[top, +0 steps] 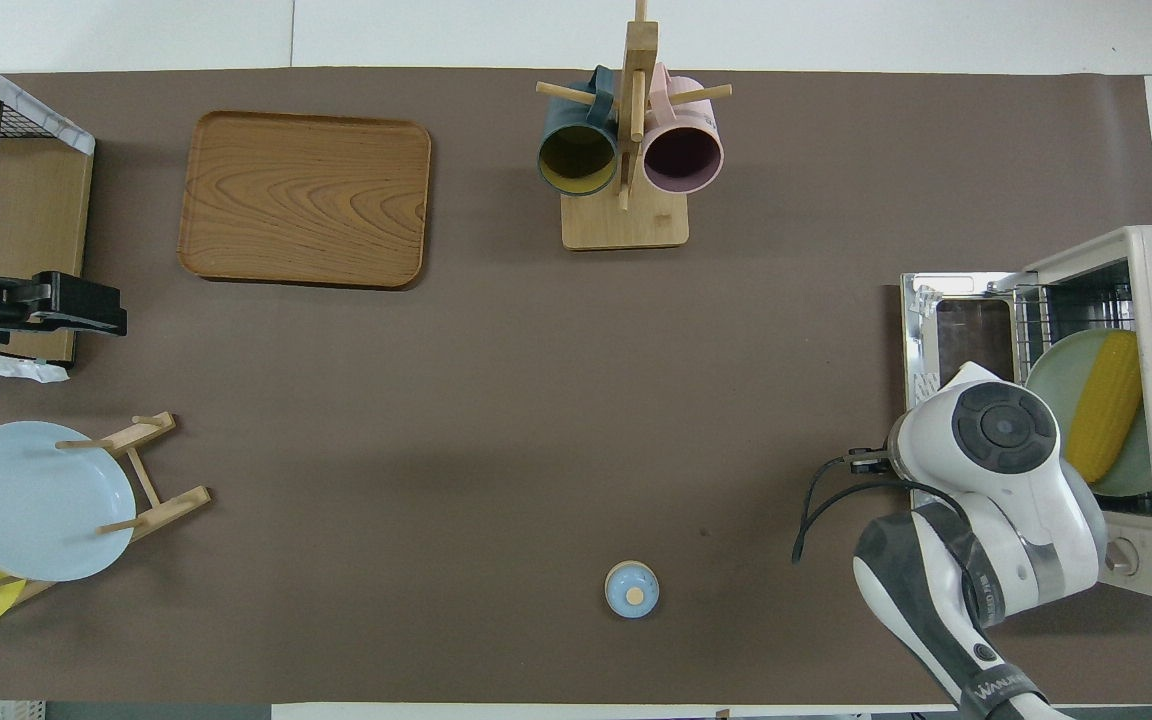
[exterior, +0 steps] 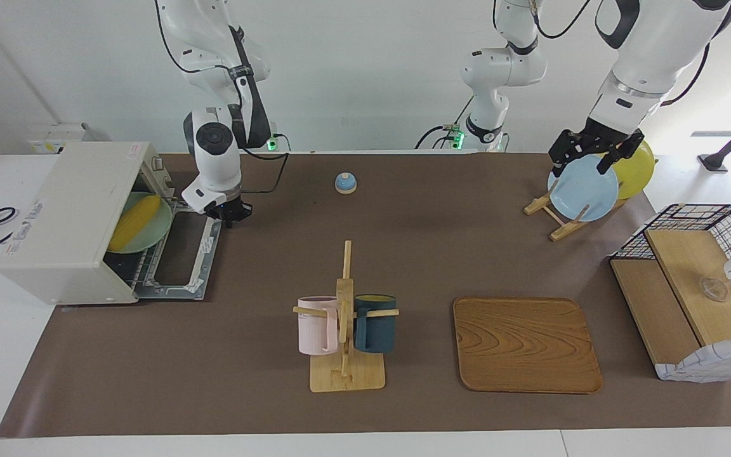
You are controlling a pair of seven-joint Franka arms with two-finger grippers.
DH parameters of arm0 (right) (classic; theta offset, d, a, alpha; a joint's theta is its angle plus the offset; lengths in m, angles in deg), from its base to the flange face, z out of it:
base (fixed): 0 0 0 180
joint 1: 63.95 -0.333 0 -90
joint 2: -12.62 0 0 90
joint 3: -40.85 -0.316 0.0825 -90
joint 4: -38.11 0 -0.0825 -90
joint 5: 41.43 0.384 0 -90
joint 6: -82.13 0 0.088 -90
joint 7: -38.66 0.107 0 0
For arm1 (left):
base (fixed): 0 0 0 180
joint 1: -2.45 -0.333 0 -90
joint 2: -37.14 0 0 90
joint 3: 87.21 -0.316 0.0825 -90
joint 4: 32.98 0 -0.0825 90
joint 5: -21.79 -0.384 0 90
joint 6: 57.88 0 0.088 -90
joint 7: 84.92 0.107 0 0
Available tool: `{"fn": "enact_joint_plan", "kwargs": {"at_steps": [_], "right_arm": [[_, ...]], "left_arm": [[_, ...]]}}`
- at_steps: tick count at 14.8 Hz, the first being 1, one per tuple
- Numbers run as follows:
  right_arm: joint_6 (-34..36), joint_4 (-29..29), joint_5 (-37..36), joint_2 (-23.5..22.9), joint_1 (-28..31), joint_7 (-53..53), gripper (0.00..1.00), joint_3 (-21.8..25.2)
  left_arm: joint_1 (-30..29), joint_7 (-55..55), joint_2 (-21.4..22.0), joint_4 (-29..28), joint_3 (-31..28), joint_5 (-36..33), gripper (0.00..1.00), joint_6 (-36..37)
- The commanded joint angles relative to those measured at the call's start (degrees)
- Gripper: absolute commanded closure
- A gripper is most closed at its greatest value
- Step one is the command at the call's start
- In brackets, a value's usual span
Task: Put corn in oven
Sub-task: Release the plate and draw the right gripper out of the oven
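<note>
Right claw [exterior: 229,216] closed, corn [exterior: 133,221] beside, inside oven [exterior: 73,222]

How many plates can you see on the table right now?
3: a green plate under the corn inside the oven; a blue plate and a yellow plate standing in the wooden rack.

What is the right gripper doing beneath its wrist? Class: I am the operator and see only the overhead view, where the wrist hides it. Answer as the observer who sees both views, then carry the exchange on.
Observer: The right gripper is shut and empty. It hangs low beside the corner of the oven's open door that lies nearest the robots.
Operator: My view shows the left gripper at its edge, seemingly over the basket. Is it?
Observer: No. The left gripper is open and waits high in the air, well clear of the blue plate, which stands in the wooden rack.
</note>
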Motion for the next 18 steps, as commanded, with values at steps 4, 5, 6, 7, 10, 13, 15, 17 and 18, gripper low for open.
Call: {"fn": "enact_joint_plan", "kwargs": {"at_steps": [4,5,6,7,10,13,15,17,18], "right_arm": [[6.30,2.98,-5.37,1.00,0.58,-0.89,0.98,-0.08],[7.28,3.69,-6.34,0.83,0.58,-0.89,0.98,-0.08],[7.38,3.95,-7.22,0.82,0.58,-0.89,0.98,-0.08],[7.64,4.22,-7.84,0.74,0.58,-0.97,0.98,-0.08],[14.03,10.00,-8.46,-0.49,0.67,-1.50,0.98,-0.17],[21.50,15.80,-8.90,-0.41,0.67,-5.26,0.98,-0.17],[25.29,18.97,-8.81,-0.41,1.11,-8.52,0.98,-0.08],[28.02,21.00,-8.72,0.12,1.90,-11.42,0.97,-0.08],[29.34,21.62,-8.64,0.64,2.08,-12.91,0.96,0.09]], "left_arm": [[-0.87,0.07,1.04,-0.39,0.49,-0.14,0.00,1.00],[-0.87,0.07,1.04,-0.39,0.49,-0.14,0.00,1.00],[-0.87,0.07,1.04,-0.39,0.49,-0.14,0.00,1.00],[-0.87,0.07,1.04,-0.39,0.49,-0.14,0.00,1.00],[-0.96,0.07,1.04,-0.39,0.49,-0.14,0.00,1.00],[-0.87,0.07,1.04,-0.39,0.49,-0.14,0.00,1.00],[-0.96,0.07,1.04,-0.39,0.49,-0.14,0.00,1.00],[-0.87,0.07,1.04,-0.39,0.49,-0.14,0.00,0.91],[-0.87,0.07,1.04,-0.39,0.49,-0.14,0.00,1.00]]}}
